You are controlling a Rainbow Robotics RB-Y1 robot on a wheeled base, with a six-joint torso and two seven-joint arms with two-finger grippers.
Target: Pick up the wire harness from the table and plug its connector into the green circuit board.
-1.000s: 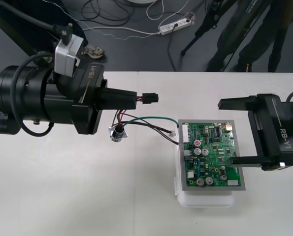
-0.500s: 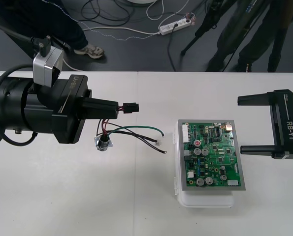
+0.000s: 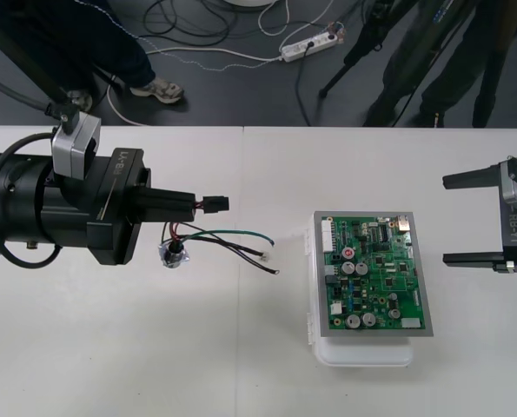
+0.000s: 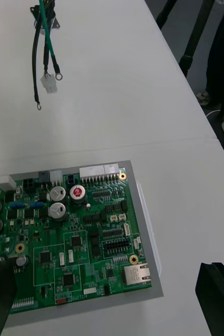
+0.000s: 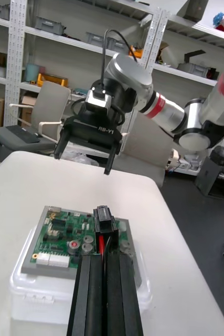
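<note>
My left gripper is clamped on the harness just behind its black plug. I have pulled it back left, so the plug now hangs well apart from the green board rather than near its edge. My right gripper, spread wide, has also backed off right; the plugging looks further off, not nearer.

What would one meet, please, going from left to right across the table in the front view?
Left gripper, jaws shut on the wires behind the plug → plug → loose wire ends → board → right gripper, jaws open.
</note>
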